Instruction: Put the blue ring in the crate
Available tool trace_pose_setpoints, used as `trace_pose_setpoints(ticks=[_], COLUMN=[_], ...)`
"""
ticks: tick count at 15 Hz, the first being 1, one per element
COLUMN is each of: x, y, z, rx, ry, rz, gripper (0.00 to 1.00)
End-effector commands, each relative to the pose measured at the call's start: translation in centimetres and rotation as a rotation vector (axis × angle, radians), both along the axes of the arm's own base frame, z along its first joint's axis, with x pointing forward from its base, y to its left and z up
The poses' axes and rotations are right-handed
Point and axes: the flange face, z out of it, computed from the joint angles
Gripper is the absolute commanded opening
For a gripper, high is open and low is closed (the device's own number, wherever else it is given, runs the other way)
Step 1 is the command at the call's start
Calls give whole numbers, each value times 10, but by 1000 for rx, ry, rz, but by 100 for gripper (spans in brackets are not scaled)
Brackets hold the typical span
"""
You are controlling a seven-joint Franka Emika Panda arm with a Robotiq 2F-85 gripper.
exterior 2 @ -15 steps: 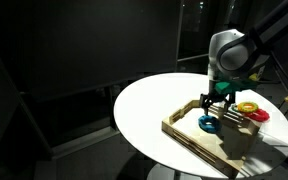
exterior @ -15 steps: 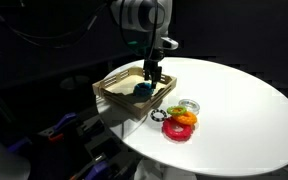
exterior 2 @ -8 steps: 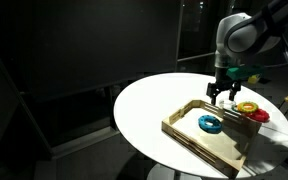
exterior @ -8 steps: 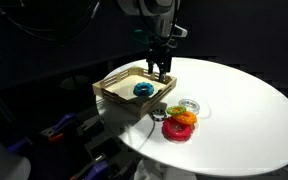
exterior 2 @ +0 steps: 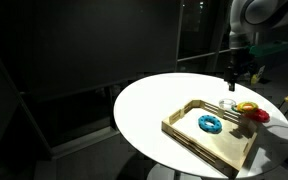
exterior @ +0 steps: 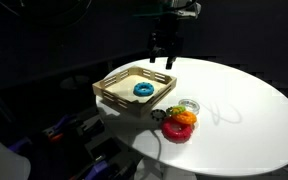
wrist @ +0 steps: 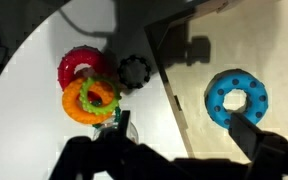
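Overhead, the gripper (exterior: 164, 58) hangs well above the far rim of the crate (exterior: 117, 102), its fingers spread apart and holding nothing, with free air on every side. Inside the crate the blue ring (exterior: 142, 90) lies flat on the pale bottom, apart from all the low slatted sides: a small bright cyan doughnut, dimpled round its face in the wrist view. Just off the crate's near corner sit a red ring (exterior: 176, 132) and an orange ring (exterior: 182, 120); past them the white round surface (exterior: 249, 100) stretches to its curved edge.
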Motion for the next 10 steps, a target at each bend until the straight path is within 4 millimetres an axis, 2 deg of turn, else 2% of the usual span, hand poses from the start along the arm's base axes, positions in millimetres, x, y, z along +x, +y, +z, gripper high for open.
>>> trace_pose_setpoints(ticks=[1, 10], x=[-10, -24], y=[-16, -32], z=[37, 112], rx=[-14, 34], ry=[-12, -130], rz=[26, -17], gripper=[100, 100])
